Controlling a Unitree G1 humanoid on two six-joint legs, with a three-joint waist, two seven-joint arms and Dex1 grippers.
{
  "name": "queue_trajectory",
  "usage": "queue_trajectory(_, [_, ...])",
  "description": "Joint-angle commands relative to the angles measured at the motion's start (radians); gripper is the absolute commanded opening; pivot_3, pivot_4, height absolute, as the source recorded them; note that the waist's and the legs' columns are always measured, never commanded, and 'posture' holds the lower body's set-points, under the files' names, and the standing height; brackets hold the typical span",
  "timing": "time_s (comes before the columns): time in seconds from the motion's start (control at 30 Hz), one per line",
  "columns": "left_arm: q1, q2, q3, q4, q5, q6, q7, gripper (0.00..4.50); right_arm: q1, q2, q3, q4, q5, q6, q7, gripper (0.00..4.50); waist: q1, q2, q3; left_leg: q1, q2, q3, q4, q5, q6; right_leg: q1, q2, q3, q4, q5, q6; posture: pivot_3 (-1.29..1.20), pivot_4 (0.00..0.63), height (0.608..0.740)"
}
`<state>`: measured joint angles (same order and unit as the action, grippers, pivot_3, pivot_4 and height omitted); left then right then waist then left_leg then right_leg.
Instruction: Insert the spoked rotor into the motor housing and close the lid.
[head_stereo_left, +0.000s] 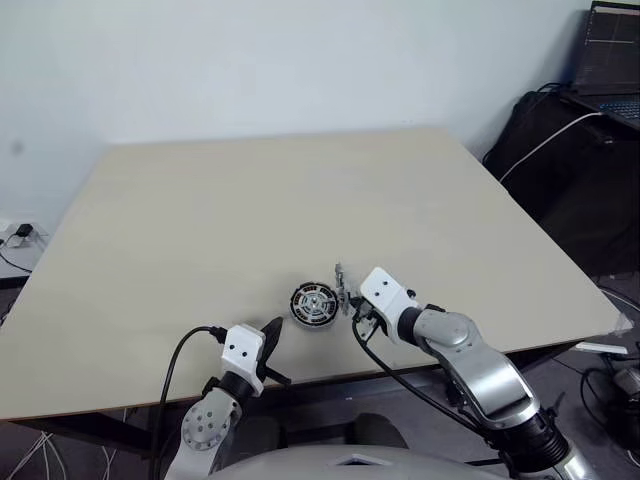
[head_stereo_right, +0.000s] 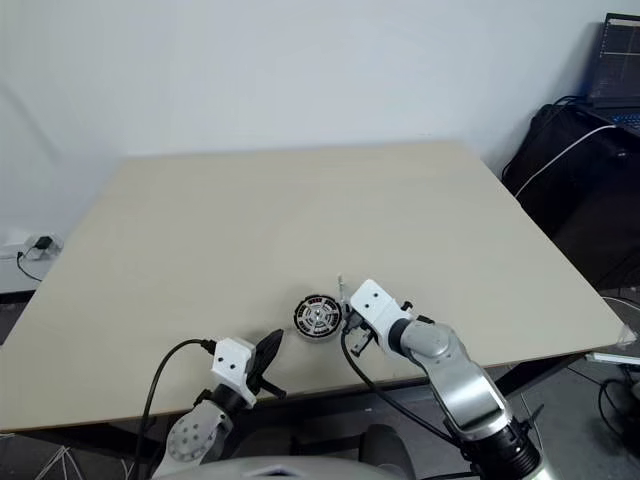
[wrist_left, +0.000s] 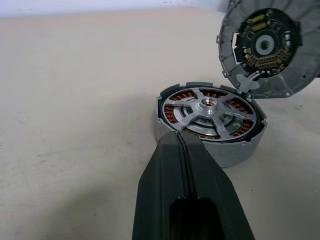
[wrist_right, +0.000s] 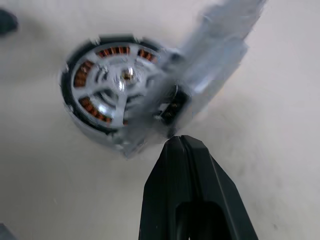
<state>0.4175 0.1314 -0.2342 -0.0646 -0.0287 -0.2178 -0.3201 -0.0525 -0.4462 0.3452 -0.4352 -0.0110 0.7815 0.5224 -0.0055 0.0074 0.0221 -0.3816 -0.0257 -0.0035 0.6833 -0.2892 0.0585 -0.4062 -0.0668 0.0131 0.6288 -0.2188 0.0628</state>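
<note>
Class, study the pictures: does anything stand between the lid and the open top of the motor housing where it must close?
Nothing visible does. The lid stands tilted on edge beside the motor housing, and the spoked rotor already sits inside. The shut right gripper is at the lid's outer side.

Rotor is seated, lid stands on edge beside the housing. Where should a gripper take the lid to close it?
Probably by the lid's upper rim, from the side away from the motor housing: the lid stands tilted on edge, its ribbed rim free on top, its lower edge at the housing.
</note>
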Motion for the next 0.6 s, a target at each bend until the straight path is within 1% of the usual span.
queue_trajectory(0.03, [0.004,0.0,-0.005,-0.082,-0.001,0.012,0.009,0.0,-0.033,0.029,0.0,-0.005,0.006,-0.046,-0.014,0.01,0.0,0.0,0.0,0.0,0.0,0.0,0.0,0.0,0.0,0.0,0.0,0.0,0.0,0.0,0.0,0.0,0.0,0.74])
queue_trajectory(0.37, [0.023,0.005,-0.018,-0.206,0.005,0.115,0.022,0.0,-0.055,0.084,0.037,0.047,0.001,-0.092,-0.019,0.01,-0.002,0.0,0.0,0.0,0.0,0.0,0.0,0.0,0.0,0.0,0.0,0.0,0.0,0.0,-0.001,0.0,0.0,0.74])
queue_trajectory(0.6, [0.018,0.013,-0.011,-0.214,-0.001,0.138,0.02,0.0,-0.076,0.125,0.066,0.137,0.003,-0.129,-0.012,0.01,-0.003,0.0,0.0,0.0,0.0,0.0,0.0,0.0,0.0,0.0,0.0,0.0,0.0,0.001,-0.001,0.0,0.0,0.74])
